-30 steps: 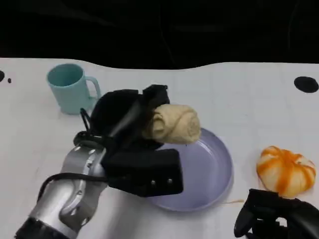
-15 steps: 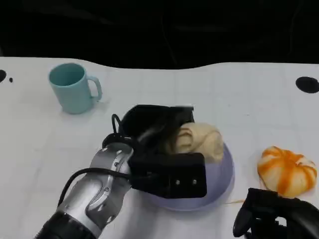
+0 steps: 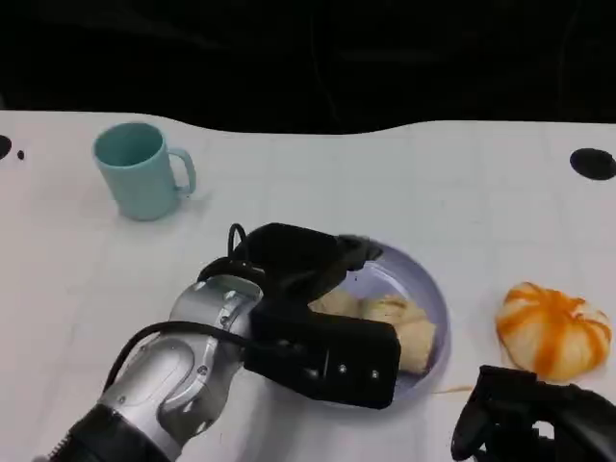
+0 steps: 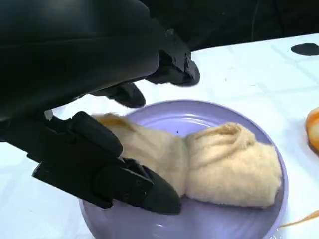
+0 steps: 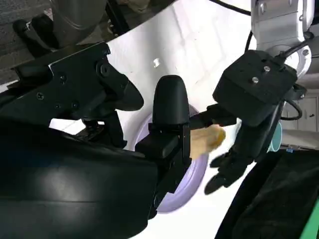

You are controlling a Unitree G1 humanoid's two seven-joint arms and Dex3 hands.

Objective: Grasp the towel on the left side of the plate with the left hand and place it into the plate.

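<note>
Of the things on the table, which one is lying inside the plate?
The beige rolled towel: it lies in the purple plate under the left hand. The teal mug and orange pumpkin toy sit on the table outside it.

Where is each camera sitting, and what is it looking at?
Head view: up on the robot, looking down at the table; left hand over the plate, right hand low.
Left wrist view: behind the left hand, facing the towel lying in the plate.
Right wrist view: behind the right hand, looking across at the left hand.
All three share the towel and plate.
</note>
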